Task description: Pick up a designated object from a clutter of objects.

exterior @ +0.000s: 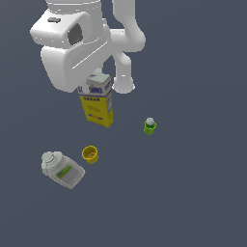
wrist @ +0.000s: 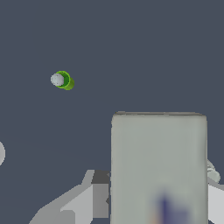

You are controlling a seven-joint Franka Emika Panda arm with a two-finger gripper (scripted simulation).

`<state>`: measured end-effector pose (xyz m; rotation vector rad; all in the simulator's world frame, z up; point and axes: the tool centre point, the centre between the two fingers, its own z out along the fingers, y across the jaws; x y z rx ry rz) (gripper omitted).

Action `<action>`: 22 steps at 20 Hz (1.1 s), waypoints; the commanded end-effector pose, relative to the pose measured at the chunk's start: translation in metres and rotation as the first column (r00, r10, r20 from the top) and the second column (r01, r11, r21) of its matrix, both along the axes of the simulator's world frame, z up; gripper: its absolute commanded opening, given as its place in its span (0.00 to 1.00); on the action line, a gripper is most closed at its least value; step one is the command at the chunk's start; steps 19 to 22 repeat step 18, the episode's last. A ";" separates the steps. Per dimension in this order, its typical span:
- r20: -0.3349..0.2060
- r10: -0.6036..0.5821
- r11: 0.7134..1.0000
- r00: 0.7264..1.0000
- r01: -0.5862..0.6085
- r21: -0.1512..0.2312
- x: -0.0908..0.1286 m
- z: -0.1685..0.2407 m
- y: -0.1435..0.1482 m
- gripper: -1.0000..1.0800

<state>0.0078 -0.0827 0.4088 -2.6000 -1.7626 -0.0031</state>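
The yellow carton box with a white-and-blue top stands upright under the arm's white hand. In the wrist view its pale top fills the space between the fingers, which sit against both its sides. My gripper is shut on the box's top part, with the fingertips mostly hidden by the hand in the exterior view. I cannot tell whether the box rests on the floor or hangs just above it. The small yellow cup, the white bottle with green label and the tiny green cup lie apart from the box.
The tiny green cup with a white ball in it also shows in the wrist view. The white bottle lies on its side at the exterior view's lower left. The floor is plain dark grey-blue. The arm's links rise behind the box.
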 end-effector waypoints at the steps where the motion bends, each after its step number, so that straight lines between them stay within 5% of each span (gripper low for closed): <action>1: -0.001 0.000 1.000 1.000 0.000 0.000 -0.005 0.024 -0.007 0.00; 11: -0.001 0.000 1.000 1.000 0.000 -0.001 -0.012 0.083 -0.025 0.00; 22: -0.001 0.000 1.000 1.000 0.000 -0.001 -0.012 0.093 -0.029 0.00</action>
